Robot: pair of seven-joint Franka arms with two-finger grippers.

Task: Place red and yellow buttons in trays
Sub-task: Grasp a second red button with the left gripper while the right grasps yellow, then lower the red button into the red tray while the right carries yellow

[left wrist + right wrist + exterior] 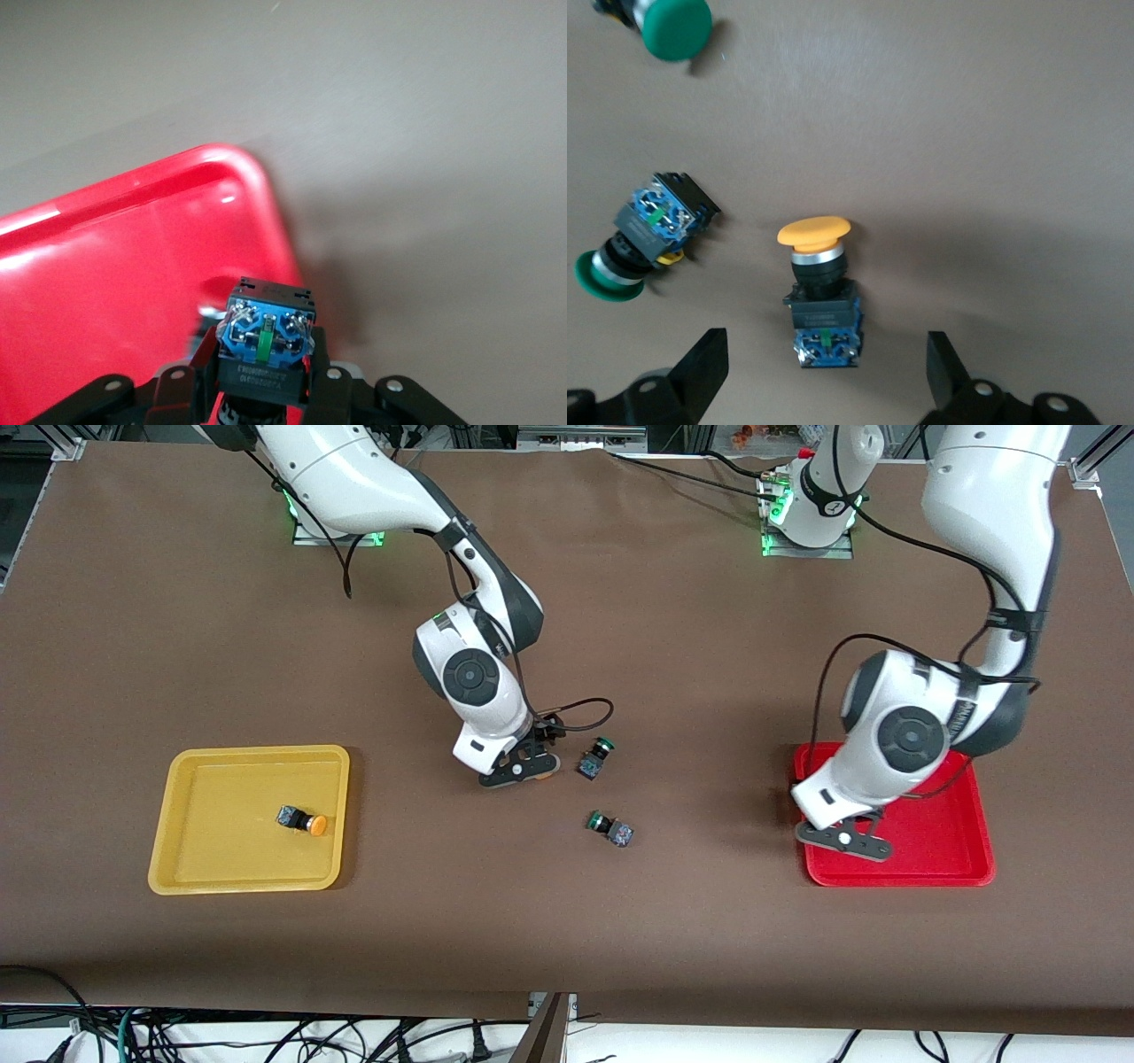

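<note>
My left gripper (846, 839) hangs over the red tray (939, 850) near its rim toward the table's middle. In the left wrist view (266, 376) it is shut on a button (266, 336). That button's dark body and blue terminal end face the camera, and its cap is hidden apart from red slivers. The red tray (106, 292) lies below. My right gripper (523, 768) is low over the table's middle. In the right wrist view (824, 363) it is open around a yellow button (819, 292) lying on its side. Another yellow button (302, 820) lies in the yellow tray (204, 859).
Two green-capped switches lie on the table beside my right gripper, one (595, 757) close by and one (611, 829) nearer the front camera. Both show in the right wrist view, one (642, 235) near a finger and one (673, 27) farther off.
</note>
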